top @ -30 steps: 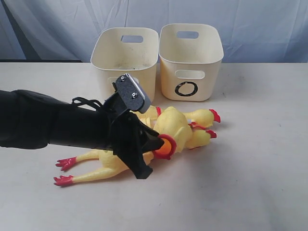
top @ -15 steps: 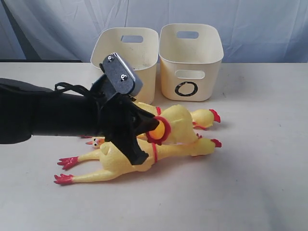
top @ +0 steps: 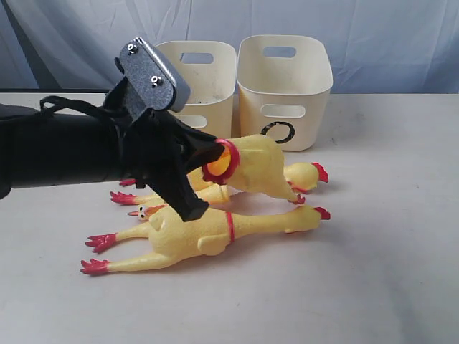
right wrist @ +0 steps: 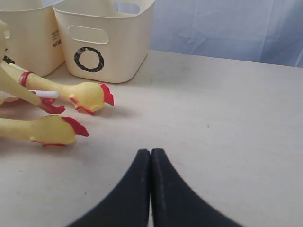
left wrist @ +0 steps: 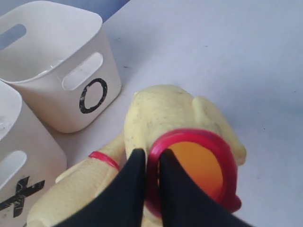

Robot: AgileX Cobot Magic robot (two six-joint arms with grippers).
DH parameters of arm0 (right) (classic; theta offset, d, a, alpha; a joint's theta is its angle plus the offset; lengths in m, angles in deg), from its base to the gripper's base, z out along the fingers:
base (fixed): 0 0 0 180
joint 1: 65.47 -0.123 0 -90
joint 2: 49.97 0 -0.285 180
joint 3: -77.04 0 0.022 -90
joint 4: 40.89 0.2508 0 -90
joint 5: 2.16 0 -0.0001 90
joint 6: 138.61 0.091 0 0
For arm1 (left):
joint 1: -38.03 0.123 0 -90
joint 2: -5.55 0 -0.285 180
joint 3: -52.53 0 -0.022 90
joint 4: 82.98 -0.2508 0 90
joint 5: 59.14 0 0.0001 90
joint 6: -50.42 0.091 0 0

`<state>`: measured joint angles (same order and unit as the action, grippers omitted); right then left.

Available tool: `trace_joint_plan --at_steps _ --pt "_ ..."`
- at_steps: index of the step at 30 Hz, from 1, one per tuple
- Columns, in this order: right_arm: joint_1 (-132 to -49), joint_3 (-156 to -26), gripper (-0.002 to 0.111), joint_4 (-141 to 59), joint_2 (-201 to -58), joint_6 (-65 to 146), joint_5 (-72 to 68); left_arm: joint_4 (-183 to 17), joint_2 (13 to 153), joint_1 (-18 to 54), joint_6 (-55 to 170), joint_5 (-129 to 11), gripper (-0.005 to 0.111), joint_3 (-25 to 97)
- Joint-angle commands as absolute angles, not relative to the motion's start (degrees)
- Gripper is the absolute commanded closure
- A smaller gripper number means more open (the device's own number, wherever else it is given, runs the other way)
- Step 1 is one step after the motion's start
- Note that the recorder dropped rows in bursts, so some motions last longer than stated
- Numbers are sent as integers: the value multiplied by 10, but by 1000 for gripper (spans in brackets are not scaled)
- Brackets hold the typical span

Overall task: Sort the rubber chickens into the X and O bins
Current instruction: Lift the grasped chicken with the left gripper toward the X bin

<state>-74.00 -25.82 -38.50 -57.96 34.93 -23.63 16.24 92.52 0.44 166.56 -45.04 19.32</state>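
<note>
My left gripper (top: 213, 162) (left wrist: 152, 153) is shut on the red rim of a small rubber chicken (top: 259, 166) (left wrist: 165, 111) and holds it in the air above the others. One long chicken (top: 193, 240) with a red neck band lies on the table in front. A second long chicken (top: 307, 175) lies behind it. Another small chicken's head (top: 147, 211) peeks out under my arm. The O bin (top: 285, 89) (left wrist: 52, 61) stands at the back, with the X bin (top: 193, 79) (left wrist: 19, 179) to its left. My right gripper (right wrist: 151, 152) is shut and empty, out of the exterior view.
Pale tabletop (top: 373, 272) stretches right of the chickens and in front of them. A blue-grey cloth backdrop (top: 387, 36) hangs behind the bins. In the right wrist view, two chicken heads (right wrist: 90, 96) (right wrist: 47, 130) lie near the O bin (right wrist: 102, 35).
My left gripper has risen and pulled back to the left with the small chicken, lifting it off the pile. The other small chicken's head now shows beneath the arm.
</note>
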Motion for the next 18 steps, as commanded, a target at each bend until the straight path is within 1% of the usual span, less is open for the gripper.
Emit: trace_joint_plan --at_steps 1,10,18 --pt "-743 -257 109 -385 -578 346 -230 170 904 2 1661 -461 107 194" --pt "-743 -257 109 -385 -578 346 -230 170 886 2 1657 -472 107 194" --pt "-743 -257 109 -385 -578 346 -230 170 886 2 1564 -437 107 194"
